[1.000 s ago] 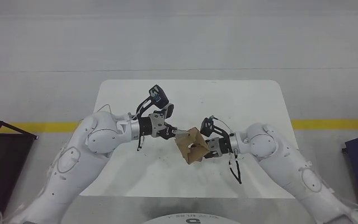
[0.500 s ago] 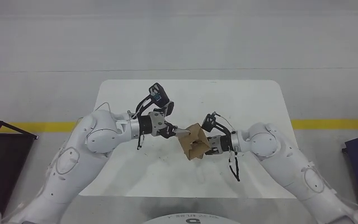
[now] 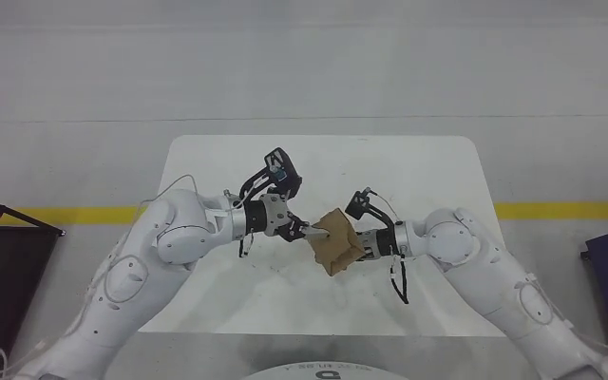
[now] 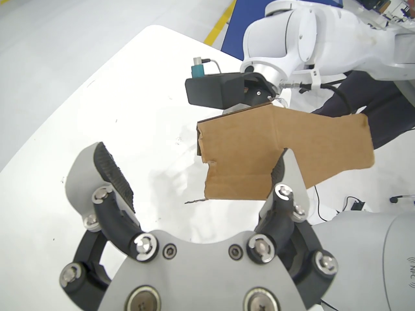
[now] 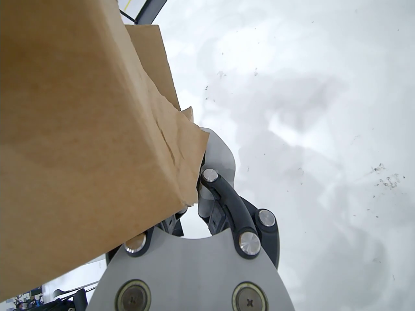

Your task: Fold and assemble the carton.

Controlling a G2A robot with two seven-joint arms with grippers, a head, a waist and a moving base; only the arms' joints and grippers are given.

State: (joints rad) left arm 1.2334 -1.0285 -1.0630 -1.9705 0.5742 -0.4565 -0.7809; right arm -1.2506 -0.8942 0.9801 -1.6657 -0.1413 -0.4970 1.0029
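Observation:
A brown cardboard carton point(image 3: 332, 242), partly folded, is held above the middle of the white table point(image 3: 418, 171). My right gripper point(image 3: 358, 244) is shut on its right side. In the right wrist view the carton point(image 5: 81, 114) covers one finger, and the other finger point(image 5: 218, 154) presses on its torn edge. My left gripper point(image 3: 304, 231) stands open at the carton's left side. In the left wrist view, one of its fingers point(image 4: 287, 176) touches the notch between two flaps of the carton point(image 4: 259, 147), while the other finger point(image 4: 110, 169) is apart from it.
The white tabletop point(image 4: 97, 82) carries small dark specks and scuffs. A yellow floor line point(image 3: 76, 215) runs past both sides of the table. A blue panel point(image 4: 259, 11) stands behind the right arm.
The left gripper has moved right, up against the carton. The carton has turned and closed into a more compact shape in the right gripper, which shifted slightly.

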